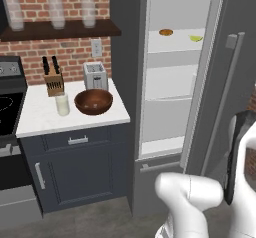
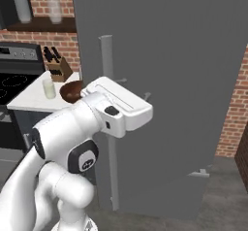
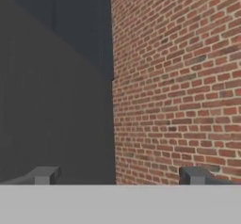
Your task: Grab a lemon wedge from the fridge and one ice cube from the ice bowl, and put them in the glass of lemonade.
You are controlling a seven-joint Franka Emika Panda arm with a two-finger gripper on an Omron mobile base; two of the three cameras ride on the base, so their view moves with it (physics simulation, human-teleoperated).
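The fridge (image 1: 124,57) stands open, its door (image 1: 220,92) swung out to the right. On its upper white shelf lies the small yellow-green lemon wedge (image 1: 196,38). The reddish-brown ice bowl (image 1: 93,102) sits on the white counter, with the glass of lemonade (image 1: 62,104) just left of it. In the right base view the bowl (image 2: 70,92) peeks out behind my hand, and the glass (image 2: 48,88) stands to its left. My gripper (image 3: 120,176) is open and empty, its fingertips (image 3: 44,175) wide apart. It faces the fridge's dark side (image 3: 52,86) and a brick wall (image 3: 179,86).
A flat orange-brown item (image 1: 166,32) lies left of the wedge. A toaster (image 1: 95,75) and knife block (image 1: 54,79) stand behind the bowl. Tall frosted glasses (image 1: 56,9) line a wall shelf. A stove (image 1: 9,97) is at the left. The fridge door (image 2: 169,79) with its bar handle (image 2: 107,128) stands close to my arm.
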